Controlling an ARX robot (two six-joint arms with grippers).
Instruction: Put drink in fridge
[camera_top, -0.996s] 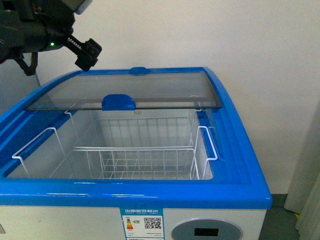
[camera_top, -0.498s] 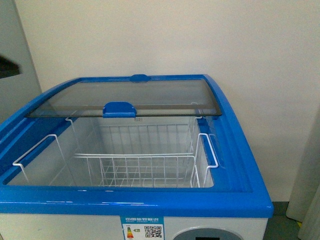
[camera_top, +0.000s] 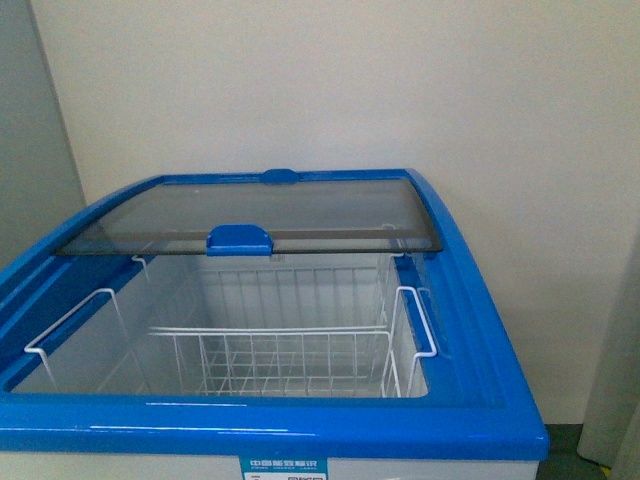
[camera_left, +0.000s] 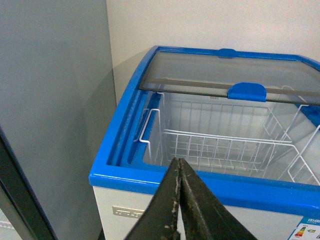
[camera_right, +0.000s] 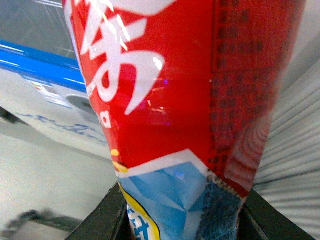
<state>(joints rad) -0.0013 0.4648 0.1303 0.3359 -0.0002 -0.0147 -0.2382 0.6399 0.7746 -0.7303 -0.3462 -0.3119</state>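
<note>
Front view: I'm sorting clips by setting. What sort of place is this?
Probably a shop-style or test room indoors: a display chest freezer with a blue rim, its sliding glass lid half open, white wire baskets inside, standing against a plain wall.

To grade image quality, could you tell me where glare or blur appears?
Front view: sharp, faint streaks of glare on the fridge rim. Left wrist view: fridge clear, the shut left pincer slightly soft up close. Right wrist view: glints on the drink, background blurred.
</note>
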